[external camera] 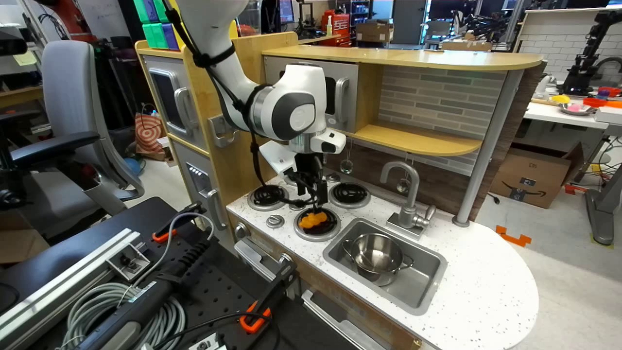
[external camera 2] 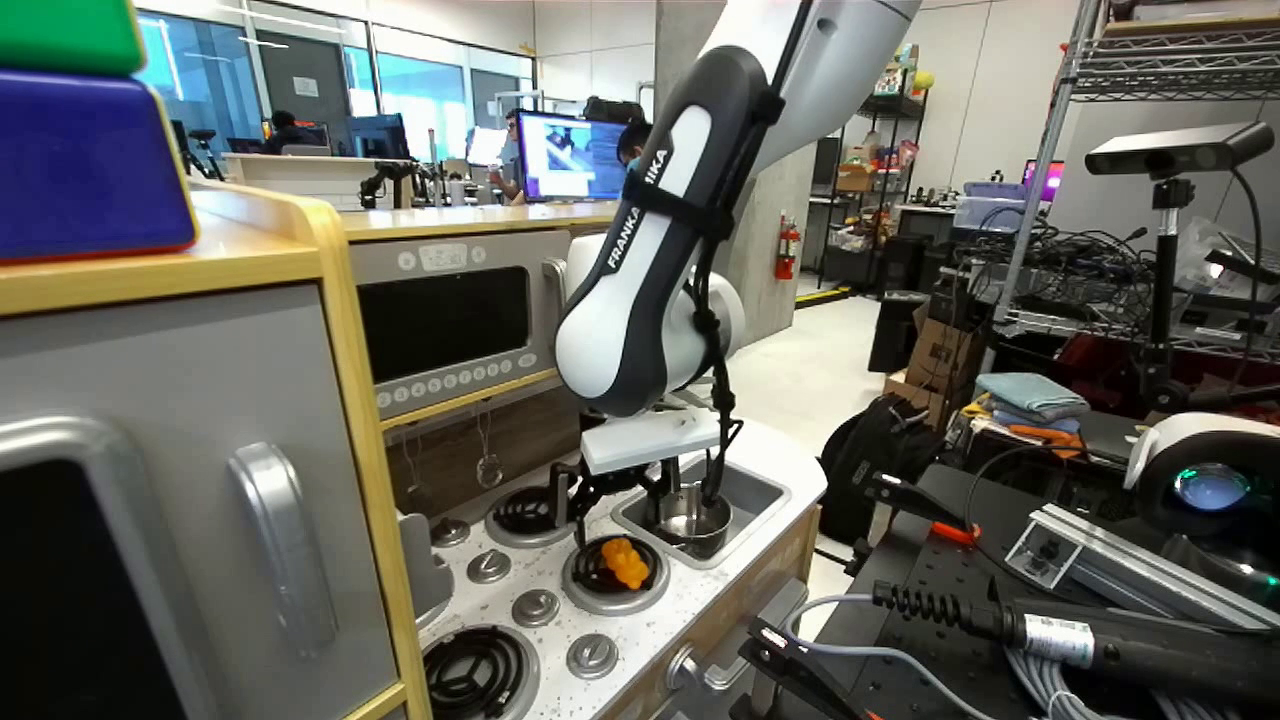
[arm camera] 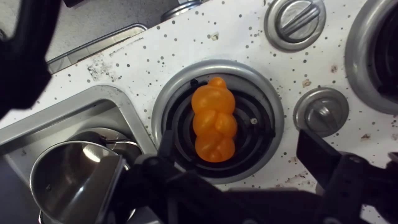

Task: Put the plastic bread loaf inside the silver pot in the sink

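Early stage, seemingly: no grasp, no carry, no placing yet. Bread (arm camera: 214, 124) lies on burner (arm camera: 258, 146), beside sink (external camera: 422, 282). Hand (arm camera: 237, 140) hangs over bread, spread wide, holding nothing. Pot (external camera: 376, 253) sits in sink, bread not yet inside. Left to do, as judged: close on bread, lift, carry across to pot, lower, release.

Counter (external camera: 486, 282) white, speckled, scuffed near burner; carries knobs (arm camera: 297, 21), faucet (external camera: 410, 194). Grey tile panel (external camera: 437, 102) rises behind. Room looks like workshop or lab: grey chair (external camera: 73, 92), cardboard box (external camera: 532, 170), lit monitor (external camera 2: 575, 150), wire shelving (external camera 2: 1200, 65), extinguisher (external camera 2: 787, 250).
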### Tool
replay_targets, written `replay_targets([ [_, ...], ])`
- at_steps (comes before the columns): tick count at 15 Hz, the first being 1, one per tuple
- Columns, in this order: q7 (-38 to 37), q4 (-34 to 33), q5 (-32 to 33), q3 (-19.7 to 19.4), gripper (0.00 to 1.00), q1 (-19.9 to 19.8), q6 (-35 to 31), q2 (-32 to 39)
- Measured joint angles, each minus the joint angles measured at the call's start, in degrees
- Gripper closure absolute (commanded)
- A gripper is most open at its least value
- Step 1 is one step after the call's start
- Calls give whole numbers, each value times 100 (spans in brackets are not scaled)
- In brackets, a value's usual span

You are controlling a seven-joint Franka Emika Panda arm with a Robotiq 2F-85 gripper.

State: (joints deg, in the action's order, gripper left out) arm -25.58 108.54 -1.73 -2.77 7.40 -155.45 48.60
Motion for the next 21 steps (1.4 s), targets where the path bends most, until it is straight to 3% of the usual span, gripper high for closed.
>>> replay_targets([
  [10, 160, -369, -2, -30, 0, 3, -277, 531],
  [11, 171, -391, -2, -33, 10, 3, -325, 576],
  [12, 180, -406, -2, -34, 28, 3, -346, 609],
  [18, 269, -484, -2, -56, 75, 2, -365, 692],
  [19, 284, -488, -2, -61, 80, 1, -365, 692],
  [21, 302, -510, -2, -67, 80, 0, -365, 692],
])
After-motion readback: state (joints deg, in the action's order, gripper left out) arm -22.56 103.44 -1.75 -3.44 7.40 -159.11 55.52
